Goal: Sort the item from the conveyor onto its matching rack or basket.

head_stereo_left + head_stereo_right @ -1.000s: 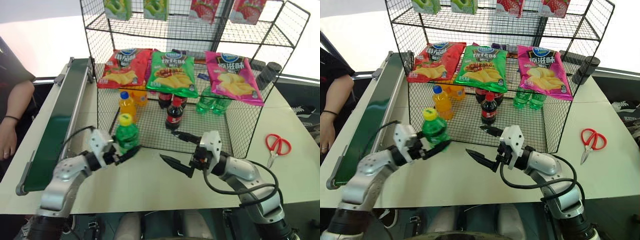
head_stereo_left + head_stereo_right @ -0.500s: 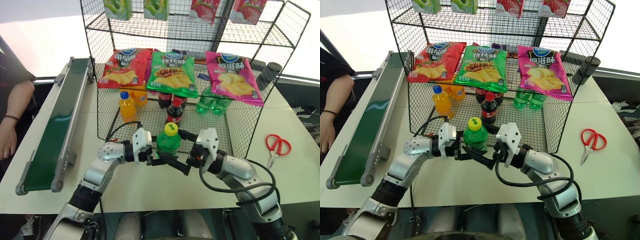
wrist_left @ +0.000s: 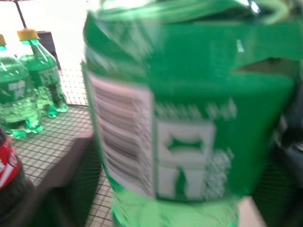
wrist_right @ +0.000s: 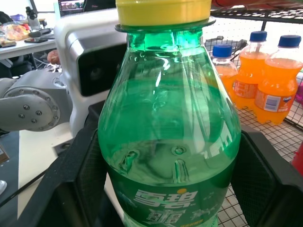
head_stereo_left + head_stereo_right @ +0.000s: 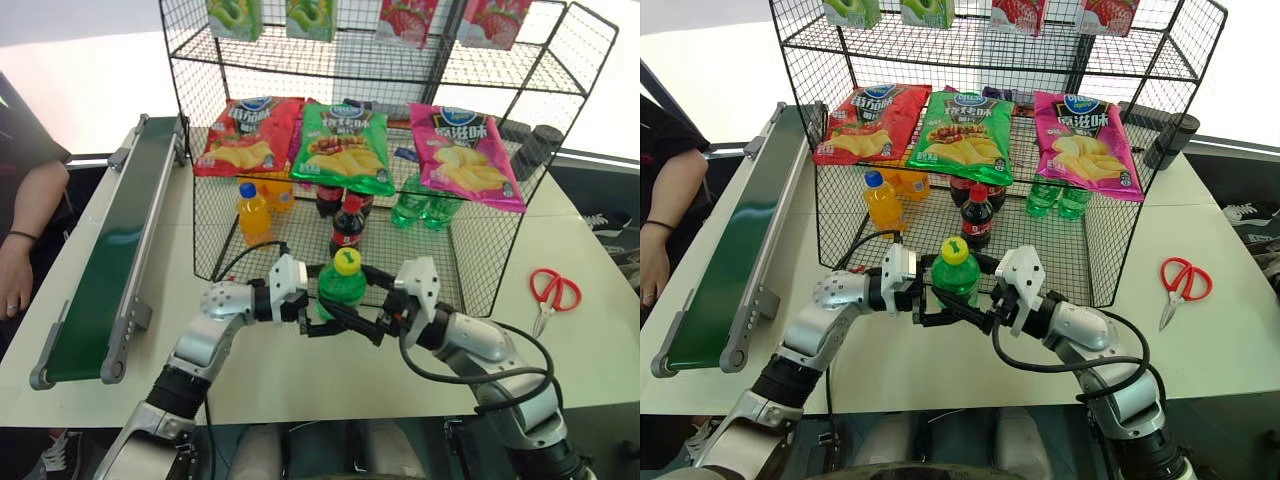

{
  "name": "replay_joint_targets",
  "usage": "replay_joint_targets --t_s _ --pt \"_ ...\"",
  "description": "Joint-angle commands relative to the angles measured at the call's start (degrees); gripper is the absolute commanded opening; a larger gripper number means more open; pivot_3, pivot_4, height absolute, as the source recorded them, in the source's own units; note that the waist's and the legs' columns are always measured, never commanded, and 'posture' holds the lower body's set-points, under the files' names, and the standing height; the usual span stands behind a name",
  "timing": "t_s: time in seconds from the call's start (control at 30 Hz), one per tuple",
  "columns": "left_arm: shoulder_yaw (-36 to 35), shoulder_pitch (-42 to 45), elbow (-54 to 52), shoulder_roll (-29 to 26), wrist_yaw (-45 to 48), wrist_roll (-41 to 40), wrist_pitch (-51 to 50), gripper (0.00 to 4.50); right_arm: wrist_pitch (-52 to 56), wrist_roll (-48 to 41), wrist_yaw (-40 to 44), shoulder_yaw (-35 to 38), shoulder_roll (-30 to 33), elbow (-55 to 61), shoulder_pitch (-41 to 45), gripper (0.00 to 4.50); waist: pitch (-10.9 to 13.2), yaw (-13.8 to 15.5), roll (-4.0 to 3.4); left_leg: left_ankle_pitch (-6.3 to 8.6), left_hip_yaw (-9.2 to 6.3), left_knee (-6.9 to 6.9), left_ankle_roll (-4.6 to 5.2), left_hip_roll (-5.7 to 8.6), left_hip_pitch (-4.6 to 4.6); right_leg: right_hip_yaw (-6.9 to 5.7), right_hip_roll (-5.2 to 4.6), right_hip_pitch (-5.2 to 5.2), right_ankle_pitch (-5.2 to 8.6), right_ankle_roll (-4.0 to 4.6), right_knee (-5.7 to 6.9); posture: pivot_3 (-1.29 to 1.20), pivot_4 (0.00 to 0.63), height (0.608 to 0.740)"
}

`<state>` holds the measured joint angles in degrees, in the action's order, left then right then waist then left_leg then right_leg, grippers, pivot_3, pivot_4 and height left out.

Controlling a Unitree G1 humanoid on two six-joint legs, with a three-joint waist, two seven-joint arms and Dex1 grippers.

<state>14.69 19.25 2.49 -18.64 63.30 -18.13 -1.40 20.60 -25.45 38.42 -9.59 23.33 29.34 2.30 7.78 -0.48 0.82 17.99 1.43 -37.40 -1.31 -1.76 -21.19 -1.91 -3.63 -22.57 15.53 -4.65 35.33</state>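
Observation:
The item, a clear-green soda bottle [image 5: 340, 286] with a yellow cap, stands upright just above the white table in front of the rack [image 5: 470, 262]. My right gripper [image 5: 346, 298] reaches in from the right and is shut on the bottle [image 4: 170, 142], one black finger on each side. My left gripper [image 5: 324, 312] comes in from the left, open, with its fingers flanking the bottle's label [image 3: 189, 118]. The conveyor [image 5: 110, 260], a dark-green belt with grey rails, runs along the left side with nothing on it.
In the rack's lower tier stand orange bottles [image 5: 254, 212], cola bottles [image 5: 347, 225] and green bottles [image 5: 420, 205]. Chip bags [image 5: 345, 145] hang across its front. Red scissors [image 5: 553, 292] lie on the table at right. A person's arm [image 5: 25, 230] rests left of the conveyor.
My left arm carried the bottle rightward from near the conveyor to between the right gripper's fingers. The right gripper then shut on it, and the left gripper's fingers spread.

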Motion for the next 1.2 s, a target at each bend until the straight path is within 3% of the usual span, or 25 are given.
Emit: replay_joint_targets --t_s 0.03,0.37,0.67,0.9,1.13,1.2 --pt "-1.2 -0.09 -1.24 -1.09 -1.45 0.77 0.0 4.46 -2.7 0.12 -1.51 2.52 -1.16 0.96 1.11 3.01 0.0 -0.01 0.0 0.0 0.0 0.0 0.0 0.0 0.01 0.0 0.0 0.01 0.0 0.0 0.0 0.0 0.15 0.74" --pt "-9.18 -9.14 -6.8 -4.16 -8.87 -2.58 -5.11 4.46 -12.61 9.15 -14.4 14.86 -4.04 -11.01 -2.79 3.01 0.0 0.31 0.0 0.0 0.01 0.02 0.0 -0.05 0.01 0.03 -0.04 0.01 0.0 0.0 0.0 0.0 0.15 0.74" --pt "-8.91 -9.09 -11.79 -4.13 -11.1 -2.91 -7.47 4.46 -20.76 12.98 -23.79 18.95 -10.29 -27.77 4.6 3.01 0.02 -0.3 -0.11 -0.01 0.08 0.03 -0.02 -0.06 0.14 0.15 -0.01 0.0 0.0 0.0 0.18 0.0 0.15 0.74" --pt "-8.13 -8.27 -12.89 -4.0 -11.31 -2.82 -8.68 4.46 -25.95 12.86 -25.54 21.56 -11.26 -40.92 11.85 3.01 0.01 -0.15 -0.16 -0.02 0.11 0.04 -0.03 -0.06 0.15 0.15 -0.01 0.01 0.0 0.01 0.17 0.0 0.15 0.74" --pt "-7.84 -7.74 -12.81 -3.49 -11.6 -2.62 -8.93 4.46 -27.36 11.32 -24.23 21.8 -11.58 -44.73 13.48 3.01 -0.02 -0.24 -0.21 -0.02 0.11 0.05 -0.03 -0.08 0.16 0.16 -0.02 0.01 0.0 0.0 0.18 0.0 0.15 0.74" --pt "-7.73 -7.62 -12.79 -3.32 -11.72 -2.58 -8.93 4.5 -27.31 10.9 -23.7 21.78 -11.71 -44.75 13.27 4.04 -0.02 -0.24 -0.21 -0.02 0.11 0.05 -0.03 -0.08 0.16 0.16 -0.02 0.02 0.0 0.0 0.18 0.0 0.15 0.74"
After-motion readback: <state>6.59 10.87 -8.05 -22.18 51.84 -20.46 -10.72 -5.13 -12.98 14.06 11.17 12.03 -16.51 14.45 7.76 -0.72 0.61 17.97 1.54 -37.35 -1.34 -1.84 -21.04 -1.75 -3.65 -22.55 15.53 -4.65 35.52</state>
